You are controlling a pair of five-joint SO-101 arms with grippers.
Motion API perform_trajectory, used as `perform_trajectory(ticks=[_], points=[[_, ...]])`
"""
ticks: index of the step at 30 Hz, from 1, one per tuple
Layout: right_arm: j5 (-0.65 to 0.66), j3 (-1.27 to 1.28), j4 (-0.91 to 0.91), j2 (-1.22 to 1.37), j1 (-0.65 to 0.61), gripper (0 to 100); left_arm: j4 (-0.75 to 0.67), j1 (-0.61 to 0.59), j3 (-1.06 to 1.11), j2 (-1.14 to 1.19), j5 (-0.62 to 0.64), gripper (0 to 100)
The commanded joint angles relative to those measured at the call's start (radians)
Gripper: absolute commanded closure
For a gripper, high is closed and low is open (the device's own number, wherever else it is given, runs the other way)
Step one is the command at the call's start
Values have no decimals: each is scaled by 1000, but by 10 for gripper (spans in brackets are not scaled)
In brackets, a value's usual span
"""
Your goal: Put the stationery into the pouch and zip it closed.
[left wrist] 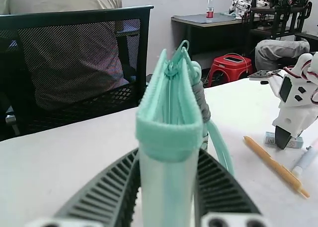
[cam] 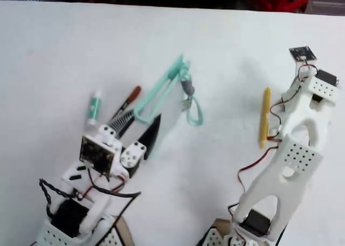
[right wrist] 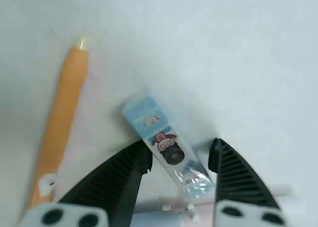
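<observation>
My left gripper point(left wrist: 168, 160) is shut on the near end of the mint-green pouch point(left wrist: 170, 113), which stands on edge on the table; in the high view the pouch point(cam: 161, 90) runs away from that gripper point(cam: 138, 125). Its strap loop point(cam: 194, 110) trails beside it. My right gripper point(right wrist: 181, 155) hangs open just above a small printed eraser point(right wrist: 164, 140), one finger on each side. An orange pencil point(right wrist: 59, 120) lies next to the eraser. Beside the left gripper lie a red-tipped pen point(cam: 127, 101) and a green-and-white tube point(cam: 94, 107).
The right arm point(cam: 294, 149) stands over the table's right side, with the pencil point(cam: 264, 117) beside it. A white pen point(left wrist: 305, 160) lies near the eraser point(left wrist: 278, 139). Beyond the table's far edge stand a black mesh chair point(left wrist: 74, 58) and a red stool point(left wrist: 229, 67).
</observation>
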Motion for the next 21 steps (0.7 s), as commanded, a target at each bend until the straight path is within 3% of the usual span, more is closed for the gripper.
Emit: perform_trajectory(ticks=[1,5,12,15,21], points=[[14,-104,48,19,7,851,9,-7,5,8,-8,858],[11,-209,111,25,-5,986,9,-8,5,8,-2,857],[8,-502,387,25,-18,981,12,-8,5,8,0,856],[-26,-597,404,7,4,981,17,-8,5,12,0,855],[-109,-471,404,-193,56,981,11,-8,31,12,2,811]])
